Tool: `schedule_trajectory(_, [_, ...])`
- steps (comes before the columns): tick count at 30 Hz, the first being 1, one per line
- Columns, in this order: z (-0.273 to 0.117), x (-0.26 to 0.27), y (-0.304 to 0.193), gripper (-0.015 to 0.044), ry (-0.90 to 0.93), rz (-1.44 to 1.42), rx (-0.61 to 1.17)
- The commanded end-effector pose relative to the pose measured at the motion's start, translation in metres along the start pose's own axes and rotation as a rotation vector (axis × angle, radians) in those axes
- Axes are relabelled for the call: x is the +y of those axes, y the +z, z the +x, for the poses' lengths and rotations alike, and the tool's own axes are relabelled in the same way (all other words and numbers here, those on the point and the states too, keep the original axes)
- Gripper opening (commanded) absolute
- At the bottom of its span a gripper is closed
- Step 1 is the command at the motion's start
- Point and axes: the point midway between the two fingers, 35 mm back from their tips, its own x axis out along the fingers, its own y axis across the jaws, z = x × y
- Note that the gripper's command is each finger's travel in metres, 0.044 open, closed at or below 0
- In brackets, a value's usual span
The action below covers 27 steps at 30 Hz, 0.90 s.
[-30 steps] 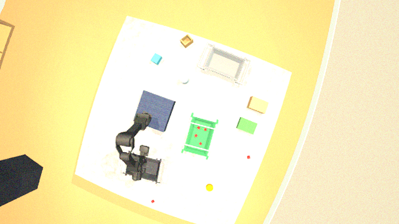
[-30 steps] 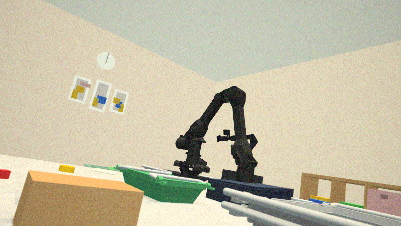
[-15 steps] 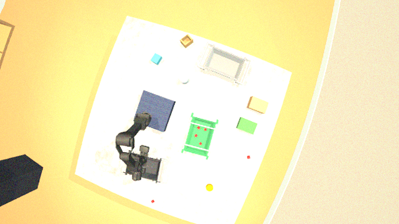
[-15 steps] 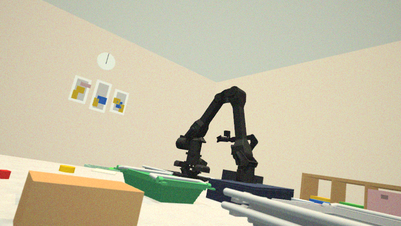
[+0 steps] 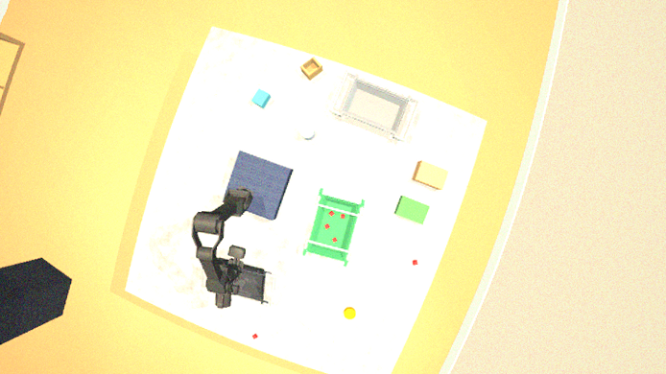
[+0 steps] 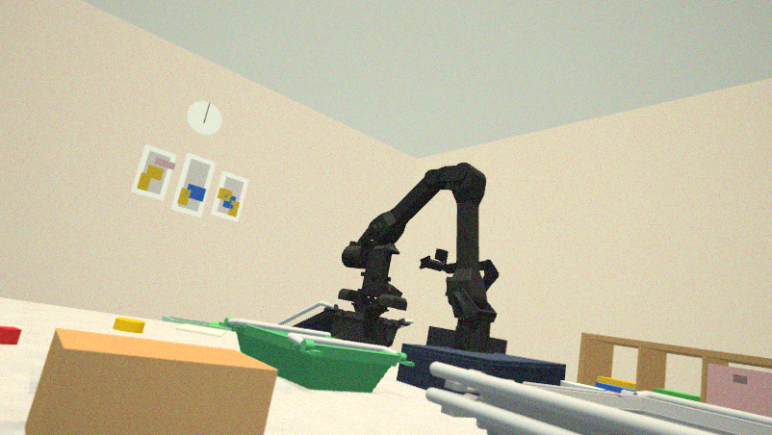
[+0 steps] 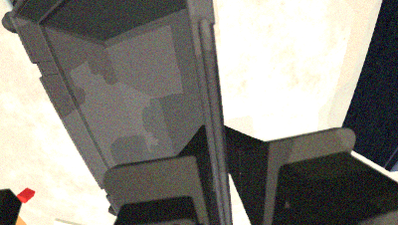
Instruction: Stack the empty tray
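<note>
The loaded green tray stands upright with several small red blocks inside. Its two white wire bars lie across its top, one bar near one end and the other bar near the other. The empty black tray shows beyond the green tray in the exterior view and looks raised and slightly tilted. My gripper points down, shut on the black tray's side wall; one finger is inside, one outside. From above, the arm hides part of that tray.
A dark blue block lies by the arm's base. A grey tray stands at the far edge. An orange block, a green block, a yellow disc and two loose red blocks lie around.
</note>
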Motion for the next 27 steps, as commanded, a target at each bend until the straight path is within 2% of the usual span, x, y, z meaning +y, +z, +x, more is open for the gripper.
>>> schedule_trajectory(1, [-0.0270,-0.0042,-0.0001,0.0000,-0.004,-0.004,0.003])
schedule_trajectory(27, [-0.0364,0.0021,-0.0009,0.0000,-0.003,-0.004,0.003])
